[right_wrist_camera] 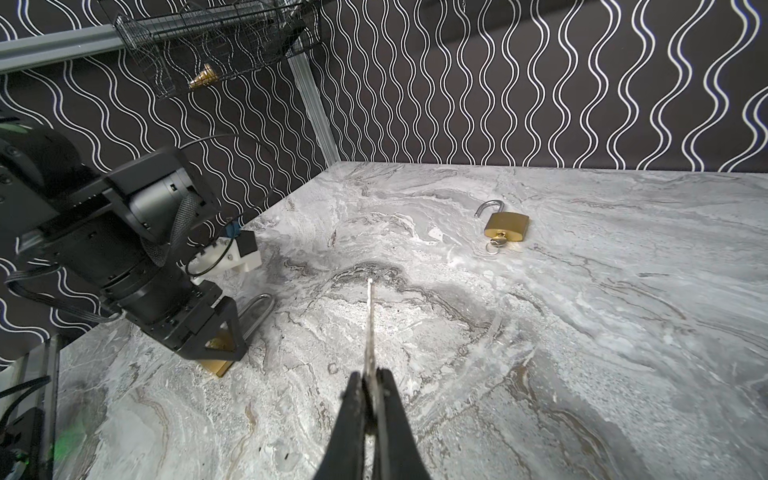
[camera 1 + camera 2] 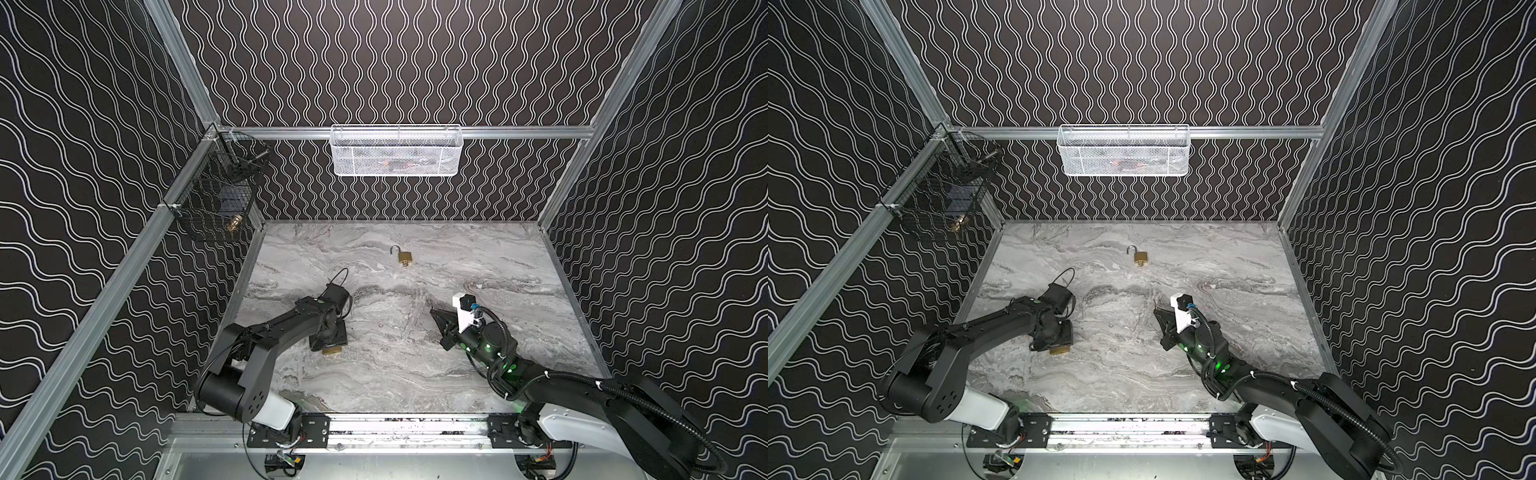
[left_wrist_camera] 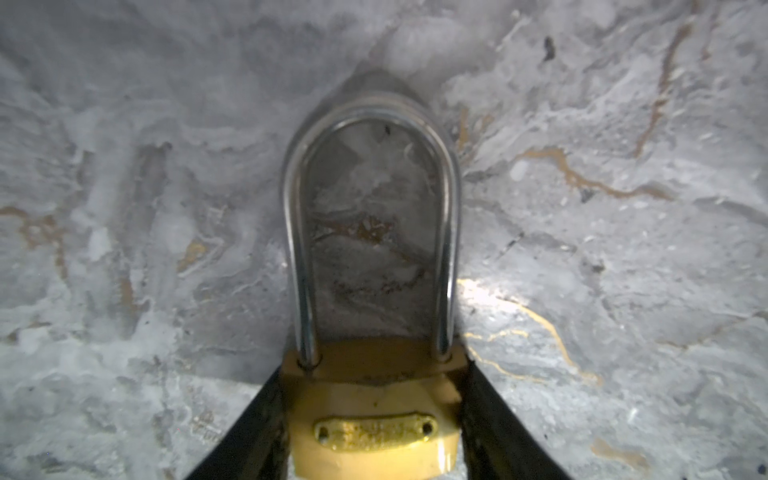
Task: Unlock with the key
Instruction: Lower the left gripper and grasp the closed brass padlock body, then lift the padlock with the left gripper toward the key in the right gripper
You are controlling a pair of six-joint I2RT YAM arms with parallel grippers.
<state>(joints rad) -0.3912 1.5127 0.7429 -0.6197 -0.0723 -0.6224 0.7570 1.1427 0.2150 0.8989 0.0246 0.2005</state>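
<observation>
I count two padlocks and two keys. Left claw (image 3: 372, 370) is part-open, fingers (image 3: 262, 424) against both sides of the closed padlock (image 3: 365, 399), which lies on the bench (image 1: 582, 332) with its shackle poking out past the fingertips. Right claw (image 1: 371, 376) is clamped tight on key one (image 1: 369, 324), blade pointing straight out. Open padlock (image 1: 507, 226) sits well ahead of that claw, key two (image 1: 496, 241) in its keyhole.

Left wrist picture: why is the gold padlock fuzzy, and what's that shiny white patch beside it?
In the left wrist view the padlock sits very near the lens, so its nameplate is blurry; the white patch is light glaring off the table, beside a dark shadow inside the loop. In the right wrist view the key looks sharper.
</observation>
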